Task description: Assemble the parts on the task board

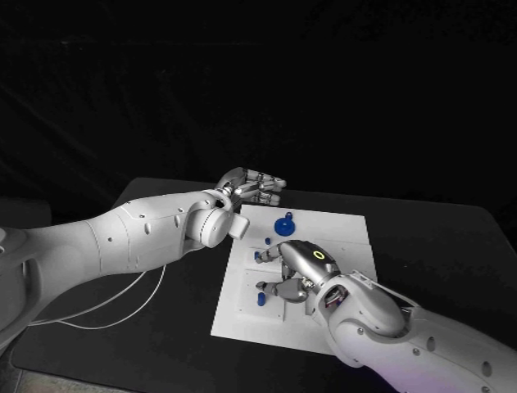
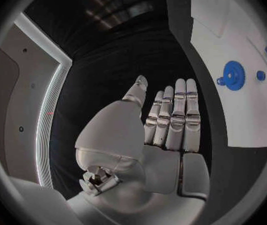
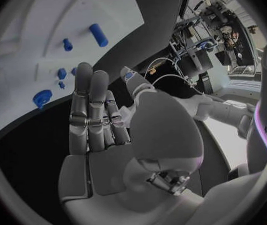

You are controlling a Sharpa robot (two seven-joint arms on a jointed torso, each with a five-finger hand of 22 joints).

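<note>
Black tabletop [image 1: 447, 246] carries the white task board [image 1: 329, 229] at its middle. Nearest, the right hand [image 1: 300, 270] hangs over the board's near half, fingers [image 3: 90, 110] straight and side by side, holding nothing. Small blue parts [image 1: 262, 299] stand beside it toward the board's left edge. Farther on, a blue gear [image 1: 284, 225] lies flat on the board's far half. Beyond it, the left hand [image 1: 252, 187] hovers at the board's far left corner, fingers [image 2: 171, 117] extended together, empty
</note>
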